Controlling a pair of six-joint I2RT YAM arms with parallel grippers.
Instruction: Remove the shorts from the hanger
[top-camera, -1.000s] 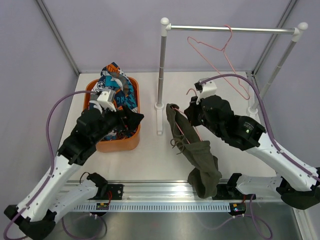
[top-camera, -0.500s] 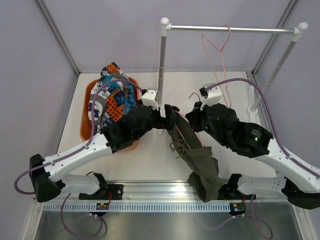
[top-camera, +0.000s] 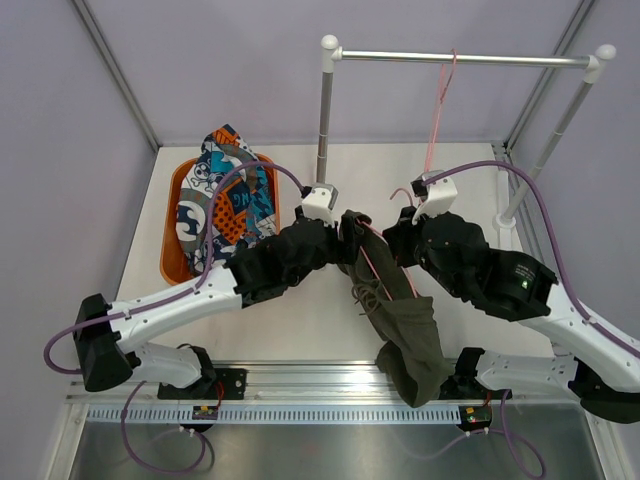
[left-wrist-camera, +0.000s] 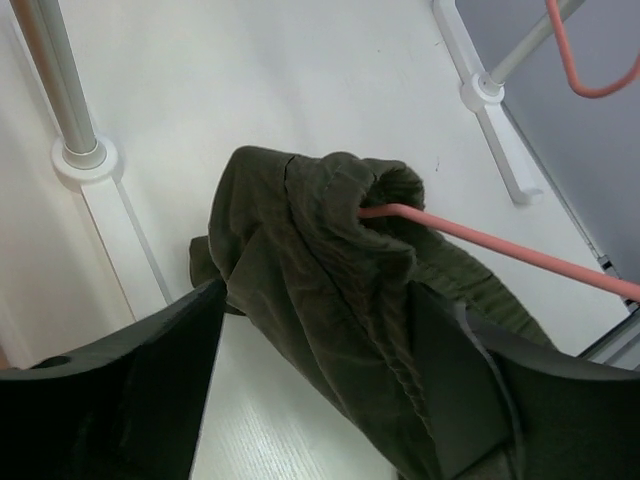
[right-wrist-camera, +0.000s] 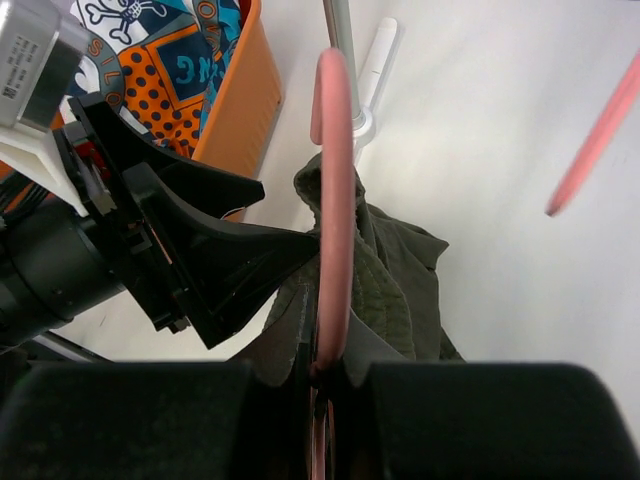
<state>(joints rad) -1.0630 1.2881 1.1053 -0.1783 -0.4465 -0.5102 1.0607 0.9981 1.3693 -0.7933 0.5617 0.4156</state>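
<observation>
The olive-green shorts (top-camera: 400, 320) hang on a pink hanger (top-camera: 384, 264) and trail down to the table's front edge. My right gripper (top-camera: 398, 228) is shut on that hanger; in the right wrist view the hanger (right-wrist-camera: 335, 190) runs up from between my right gripper's tips (right-wrist-camera: 330, 362). My left gripper (top-camera: 345, 230) is open, its jaws standing either side of the shorts' upper fold (left-wrist-camera: 320, 270), with table showing between cloth and the left finger (left-wrist-camera: 150, 385). The printed shorts (top-camera: 225, 190) lie in the orange basket (top-camera: 170, 240).
A metal clothes rack stands at the back, its left pole (top-camera: 323, 130) just behind my left gripper and its base (left-wrist-camera: 85, 160) close by. A second pink hanger (top-camera: 437, 100) hangs on the rail. The right pole's foot (left-wrist-camera: 490, 95) is on the right.
My left arm has swung from the basket to the middle, and its open jaws now straddle the olive shorts. The right arm shifted slightly. The spare hanger on the rail has swung edge-on.
</observation>
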